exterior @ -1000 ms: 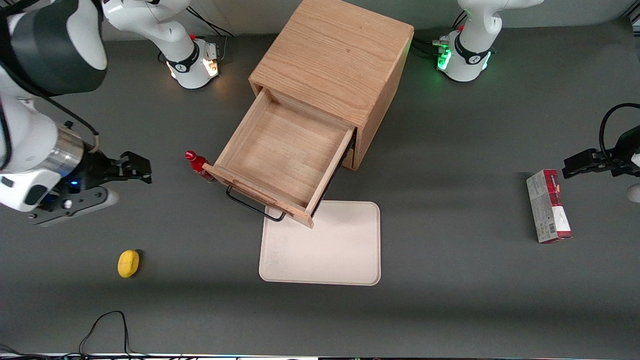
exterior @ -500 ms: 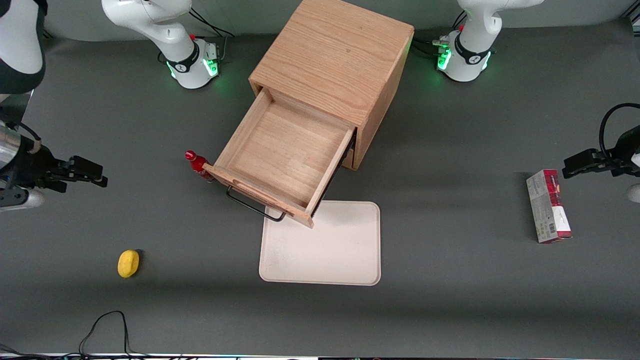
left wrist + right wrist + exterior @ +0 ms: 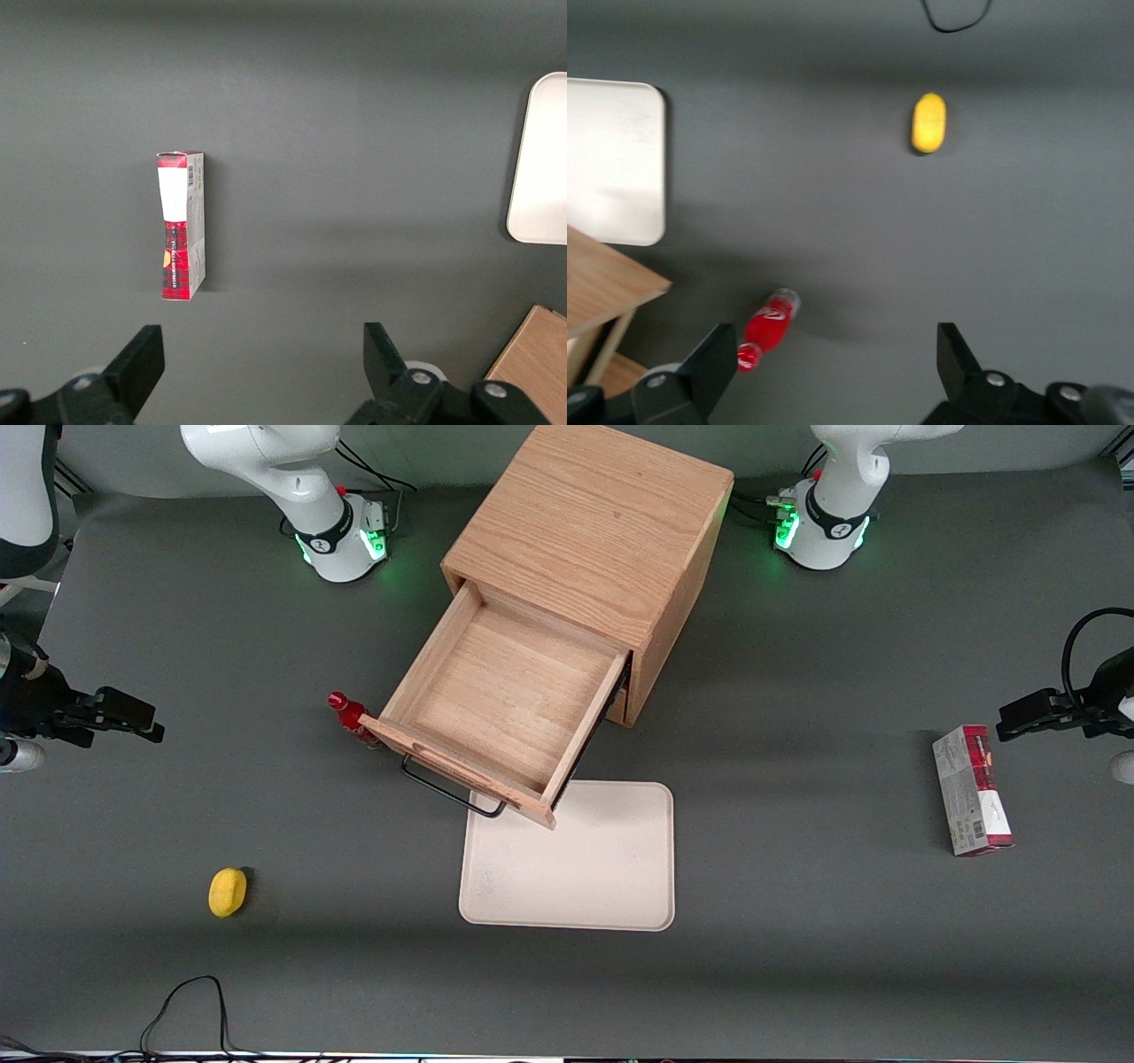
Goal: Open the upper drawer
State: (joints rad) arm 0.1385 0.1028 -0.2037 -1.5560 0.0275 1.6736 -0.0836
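Observation:
The oak cube cabinet [image 3: 594, 522] stands at the middle of the table. Its upper drawer [image 3: 505, 695] is pulled far out, its inside bare, with a thin black wire handle [image 3: 447, 790] on the front panel. The lower drawer is hidden beneath it. My gripper [image 3: 133, 722] is open and empty, high over the table at the working arm's end, well apart from the drawer. In the right wrist view the gripper [image 3: 837, 372] shows wide-open fingers above the grey table, with a corner of the drawer [image 3: 602, 292] in sight.
A small red bottle [image 3: 350, 717] stands beside the drawer front, also in the right wrist view [image 3: 769, 326]. A white tray [image 3: 571, 868] lies in front of the drawer. A yellow lemon [image 3: 227, 891] lies nearer the front camera. A red-and-white box [image 3: 972, 790] lies toward the parked arm's end.
My gripper has drawn away from the drawer toward the working arm's end of the table. The drawer, bottle and tray have not moved.

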